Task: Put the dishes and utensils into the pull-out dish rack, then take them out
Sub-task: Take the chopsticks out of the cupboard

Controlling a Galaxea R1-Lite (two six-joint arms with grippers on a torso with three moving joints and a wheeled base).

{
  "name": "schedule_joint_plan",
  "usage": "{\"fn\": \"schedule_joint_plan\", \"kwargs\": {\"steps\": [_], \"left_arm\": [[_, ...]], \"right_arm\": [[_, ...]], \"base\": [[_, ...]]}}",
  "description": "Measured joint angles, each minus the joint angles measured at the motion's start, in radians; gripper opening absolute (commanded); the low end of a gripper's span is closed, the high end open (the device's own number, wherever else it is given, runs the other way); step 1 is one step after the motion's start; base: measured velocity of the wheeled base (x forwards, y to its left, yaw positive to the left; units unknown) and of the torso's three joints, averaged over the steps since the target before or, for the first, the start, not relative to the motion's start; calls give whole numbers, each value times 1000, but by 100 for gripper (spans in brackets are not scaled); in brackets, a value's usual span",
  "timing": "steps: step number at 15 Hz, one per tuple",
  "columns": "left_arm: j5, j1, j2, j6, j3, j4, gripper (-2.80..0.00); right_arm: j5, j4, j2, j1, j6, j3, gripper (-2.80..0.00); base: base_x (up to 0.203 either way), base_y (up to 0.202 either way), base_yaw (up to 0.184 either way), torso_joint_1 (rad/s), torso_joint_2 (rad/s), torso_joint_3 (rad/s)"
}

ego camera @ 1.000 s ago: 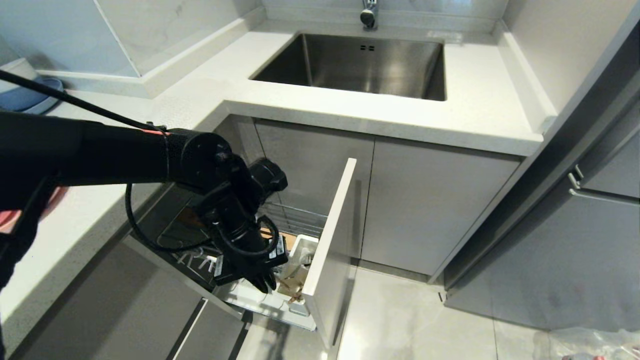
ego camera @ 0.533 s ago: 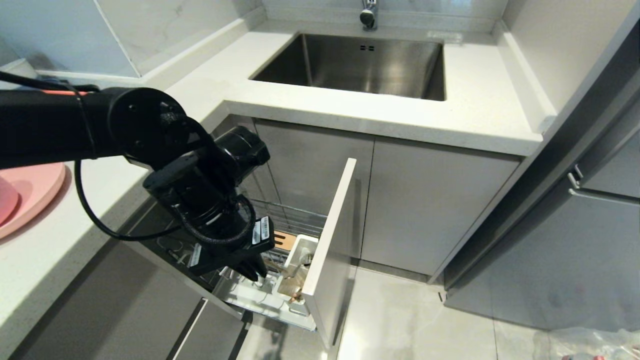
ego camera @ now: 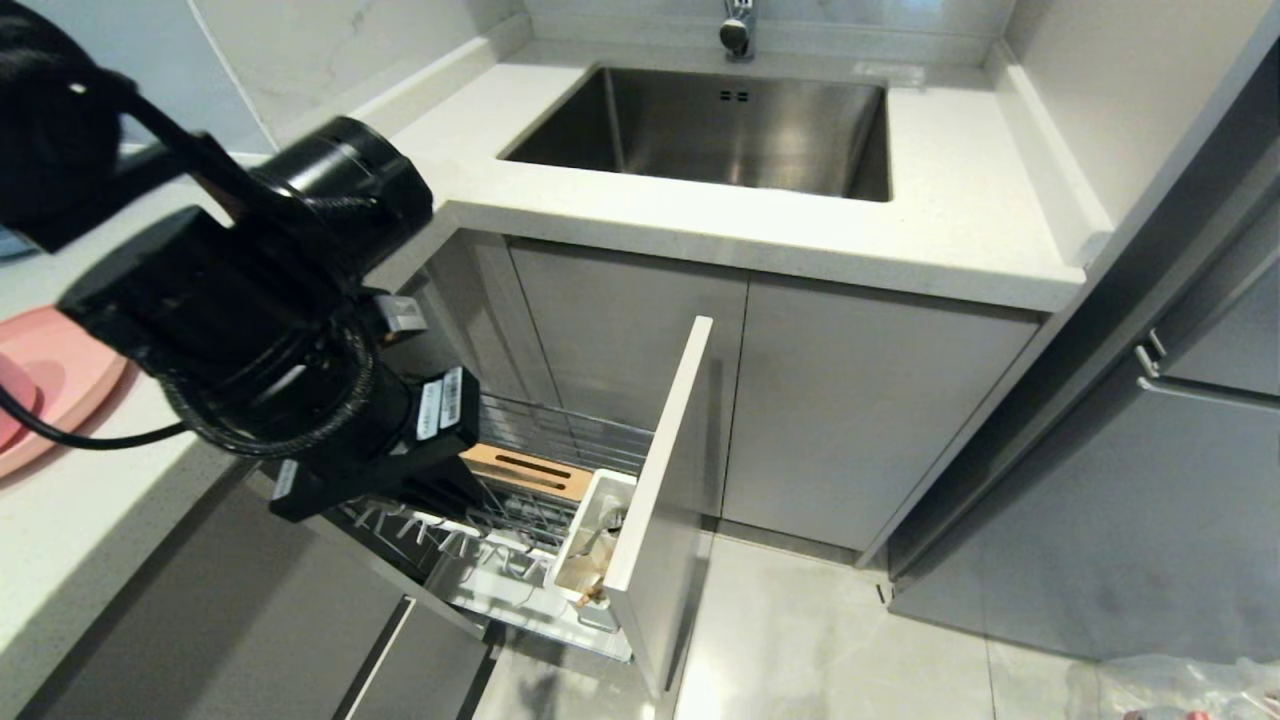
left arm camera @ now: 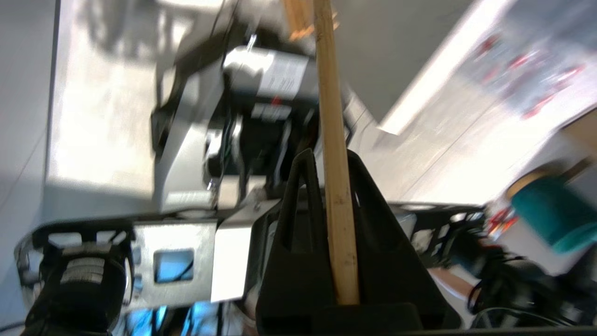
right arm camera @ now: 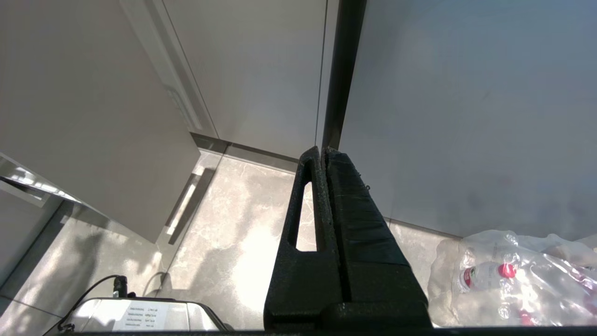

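Observation:
My left gripper (left arm camera: 330, 156) is shut on a light wooden chopstick (left arm camera: 336, 224) that runs up between its fingers. In the head view the left gripper (ego camera: 440, 492) hangs above the left side of the pull-out dish rack (ego camera: 560, 440), its fingertips dark against the wire. The rack's wooden strip (ego camera: 525, 470) and white utensil cup (ego camera: 592, 520) are uncovered; something thin stands in the cup, too small to name. The pink plate (ego camera: 65, 375) lies on the left counter, with the pink bowl's rim (ego camera: 8, 400) at the picture's edge. My right gripper (right arm camera: 324, 151) is shut and empty, parked low over the floor.
The rack's grey front panel (ego camera: 660, 470) stands out into the floor space. A steel sink (ego camera: 720, 130) is set in the white counter behind. Tall grey cabinet doors (ego camera: 1150, 500) close off the right. A clear bag of bottles (right arm camera: 513, 275) lies on the floor.
My left arm has risen out of the rack and swung up and left toward the counter, still shut. The wooden strip and wire basket are now uncovered. The right arm has not moved.

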Motion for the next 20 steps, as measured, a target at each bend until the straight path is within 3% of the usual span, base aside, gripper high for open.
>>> {"fn": "schedule_joint_plan", "kwargs": {"steps": [6, 9, 11, 15, 17, 20], "left_arm": [[175, 5, -208, -14, -130, 3, -280], [275, 70, -274, -22, -164, -16, -280], [322, 184, -315, -20, -170, -41, -280], [337, 515, -378, 20, -137, -113, -280], [338, 661, -412, 72, -41, -246, -280], [340, 793, -443, 152, 173, -510, -280]], "right_arm": [[0, 0, 0, 0, 0, 0, -280], [0, 0, 0, 0, 0, 0, -280], [0, 0, 0, 0, 0, 0, -280], [0, 0, 0, 0, 0, 0, -280], [0, 0, 0, 0, 0, 0, -280], [0, 0, 0, 0, 0, 0, -280]], "base": [[0, 0, 0, 0, 0, 0], [0, 0, 0, 0, 0, 0], [0, 0, 0, 0, 0, 0], [0, 0, 0, 0, 0, 0], [0, 0, 0, 0, 0, 0], [0, 0, 0, 0, 0, 0]]}}
